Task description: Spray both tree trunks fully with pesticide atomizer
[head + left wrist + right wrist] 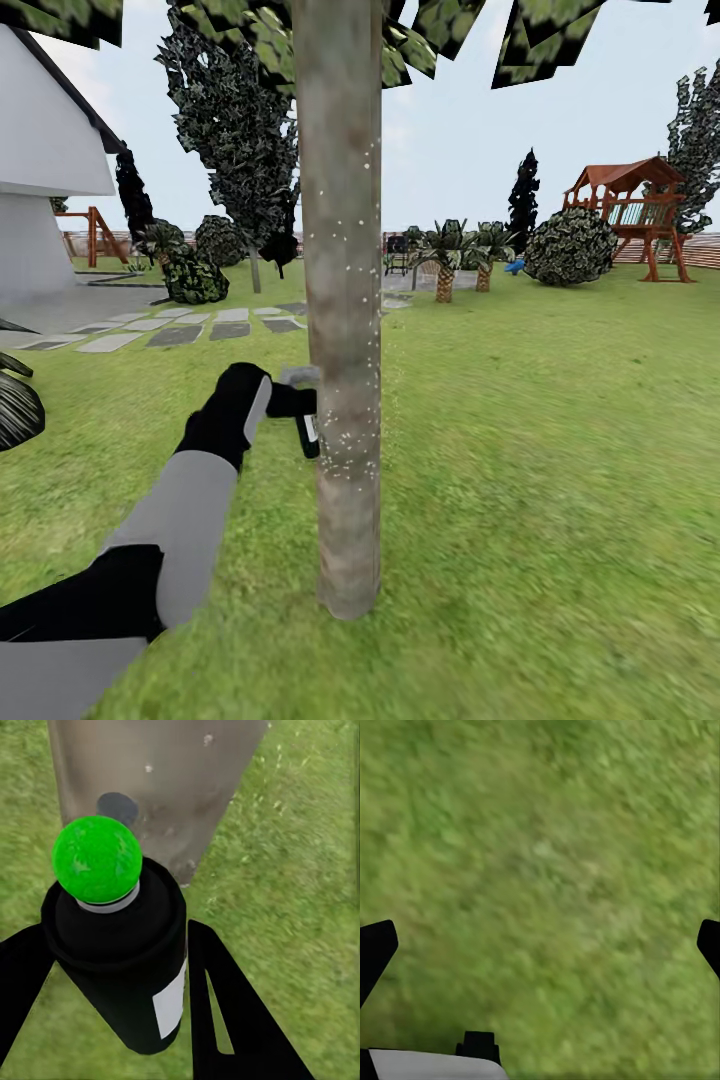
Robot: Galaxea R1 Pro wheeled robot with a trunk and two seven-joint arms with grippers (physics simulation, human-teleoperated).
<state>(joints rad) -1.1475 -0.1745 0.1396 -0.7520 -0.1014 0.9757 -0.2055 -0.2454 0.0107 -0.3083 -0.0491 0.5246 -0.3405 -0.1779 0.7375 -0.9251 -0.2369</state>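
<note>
While the left gripper (285, 400) clamps one pesticide atomizer (305, 425) beside one speckled tree trunk (340, 300), the right gripper (540, 945) gapes wide

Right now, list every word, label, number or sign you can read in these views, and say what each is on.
No readable text anywhere.
White label on the pesticide atomizer, held in the left gripper beside the tree trunk: blank, no lettering shows.
</note>
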